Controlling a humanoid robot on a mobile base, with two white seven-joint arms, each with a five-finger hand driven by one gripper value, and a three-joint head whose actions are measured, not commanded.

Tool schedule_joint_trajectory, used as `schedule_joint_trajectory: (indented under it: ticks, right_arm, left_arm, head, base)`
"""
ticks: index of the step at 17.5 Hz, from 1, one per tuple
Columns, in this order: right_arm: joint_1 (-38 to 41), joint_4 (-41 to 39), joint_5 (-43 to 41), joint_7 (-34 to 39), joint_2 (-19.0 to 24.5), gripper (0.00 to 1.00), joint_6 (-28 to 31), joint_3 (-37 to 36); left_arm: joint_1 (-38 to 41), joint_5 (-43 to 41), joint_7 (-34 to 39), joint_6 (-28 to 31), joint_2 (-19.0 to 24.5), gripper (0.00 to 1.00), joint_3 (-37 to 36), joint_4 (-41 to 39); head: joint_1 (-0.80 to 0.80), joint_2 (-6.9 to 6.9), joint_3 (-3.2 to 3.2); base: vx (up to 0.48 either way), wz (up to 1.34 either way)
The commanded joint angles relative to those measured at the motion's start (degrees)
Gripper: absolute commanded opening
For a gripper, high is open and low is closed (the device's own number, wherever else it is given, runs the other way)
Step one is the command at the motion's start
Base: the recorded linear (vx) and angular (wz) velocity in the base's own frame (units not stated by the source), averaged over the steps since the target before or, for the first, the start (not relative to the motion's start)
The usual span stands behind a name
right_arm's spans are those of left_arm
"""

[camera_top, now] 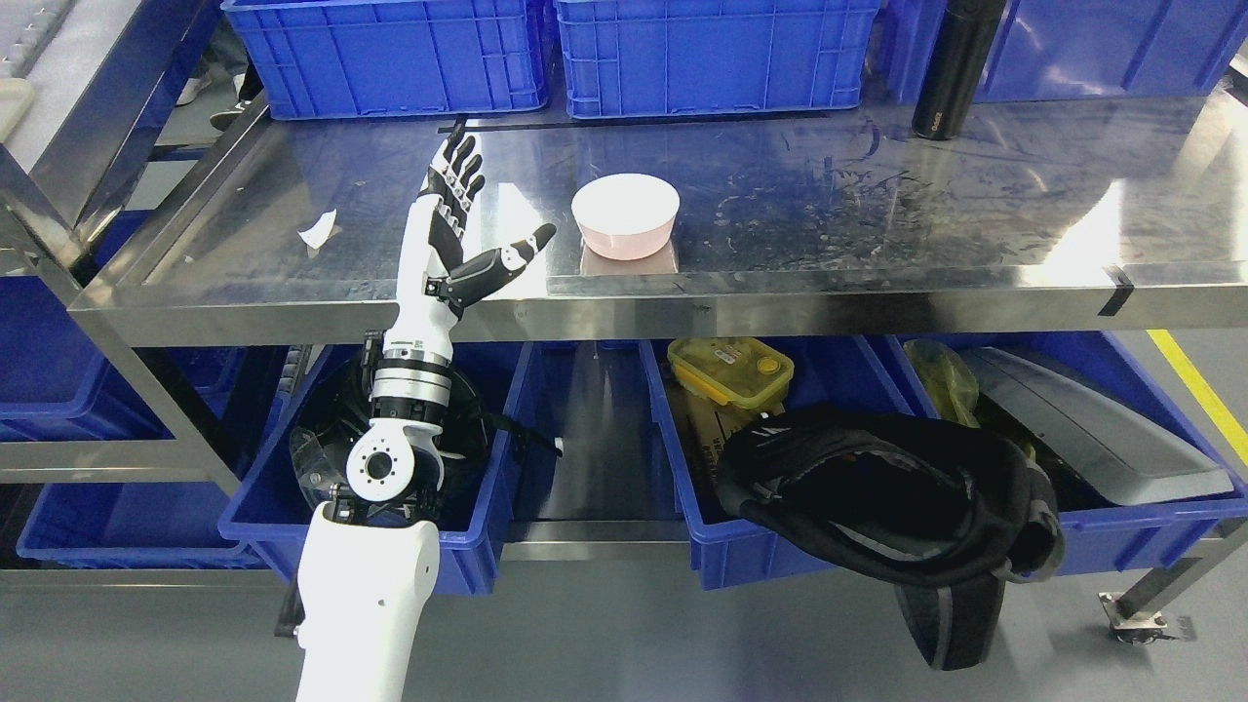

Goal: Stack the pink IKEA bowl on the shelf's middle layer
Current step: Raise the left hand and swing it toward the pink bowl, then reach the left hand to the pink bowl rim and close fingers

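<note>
Pink and upright, your bowl (625, 215) sits alone on the steel shelf (838, 224), near its front edge. Your left hand (456, 229) hovers just to the bowl's left, not touching it, fingers spread and straight, thumb angled out toward the bowl, holding nothing. Behind stand blue crates (390, 54) and a black bottle (955, 68) at the back right.

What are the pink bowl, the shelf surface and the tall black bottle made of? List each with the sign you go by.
Pink bowl: likely plastic, possibly glazed ceramic; smooth, even colour, soft sheen.
Shelf surface: stainless steel, brushed; it mirrors the bowl and blue crates and shows scuffs.
Black bottle: probably coated metal; matte with a faint highlight, though plastic cannot be ruled out.
</note>
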Motion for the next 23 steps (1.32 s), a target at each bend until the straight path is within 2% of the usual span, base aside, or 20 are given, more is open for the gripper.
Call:
schedule_joint_trajectory:
  ticks: [1, 4, 7, 9, 10, 12, 13, 14, 15, 18, 23]
  right_arm:
    - [0.9, -1.0, 0.0, 0.0, -1.0, 1.00, 0.0, 0.0]
    - [0.9, -1.0, 0.0, 0.0, -1.0, 1.00, 0.0, 0.0]
    - [0.9, -1.0, 0.0, 0.0, -1.0, 1.00, 0.0, 0.1]
    - [0.9, -1.0, 0.0, 0.0, -1.0, 1.00, 0.0, 0.1]
    - [0.9, -1.0, 0.0, 0.0, -1.0, 1.00, 0.0, 0.0]
    - [0.9, -1.0, 0.0, 0.0, -1.0, 1.00, 0.0, 0.0]
    - [0.9, -1.0, 0.0, 0.0, -1.0, 1.00, 0.0, 0.0]
    - [0.9, -1.0, 0.0, 0.0, -1.0, 1.00, 0.0, 0.0]
    - [0.9, -1.0, 0.0, 0.0, -1.0, 1.00, 0.0, 0.0]
    - [0.9, -1.0, 0.0, 0.0, -1.0, 1.00, 0.0, 0.0]
    - [0.9, -1.0, 0.0, 0.0, -1.0, 1.00, 0.0, 0.0]
  left_arm:
    - [-0.3, -2.0, -0.1, 0.5, 1.0, 1.00, -0.3, -0.1]
    - [-3.6, -3.5, -4.9, 0.7, 2.1, 1.00, -0.4, 0.0]
    - [-9.6, -15.1, -13.4, 3.7, 11.0, 0.99, -0.5, 0.6]
    - [-13.5, -21.4, -22.1, 9.1, 15.7, 0.98, -1.3, -0.1]
    - [-16.7, -24.7, -25.3, 11.8, 18.6, 0.98, -3.2, -0.2]
    - [-22.0, -30.7, -26.9, 13.3, 25.1, 0.92, -10.6, -0.2]
    - [-23.6, -32.4, -27.5, 13.3, 26.6, 0.90, -13.6, -0.2]
    - [-26.1, -34.7, -28.0, 13.5, 26.9, 0.90, -17.4, -0.2]
    - [-29.9, -40.5, -29.5, 15.5, 26.6, 0.90, -22.7, 0.0]
    - [-33.4, -48.1, -36.2, 17.3, 25.6, 0.90, -32.4, 1.1]
    - [-32.8, -51.9, -40.6, 17.3, 25.1, 0.94, -35.7, 3.1]
  head:
    - [0.00, 0.00, 0.00]
    - [0.00, 0.00, 0.00]
    - [0.00, 0.00, 0.00]
    - [0.00, 0.00, 0.00]
    - [0.00, 0.00, 0.00]
    - [0.00, 0.00, 0.00]
    - [0.00, 0.00, 0.00]
    - [0.00, 0.00, 0.00]
    - [0.00, 0.00, 0.00]
    - [0.00, 0.00, 0.00]
    - [0.00, 0.00, 0.00]
  base:
    - [0.000, 0.00]
    - [0.000, 0.00]
    - [0.000, 0.00]
    - [0.000, 0.00]
    - [0.000, 0.00]
    - [0.000, 0.00]
    - [0.000, 0.00]
    - [0.000, 0.00]
    - [0.000, 0.00]
    - [0.000, 0.00]
    - [0.000, 0.00]
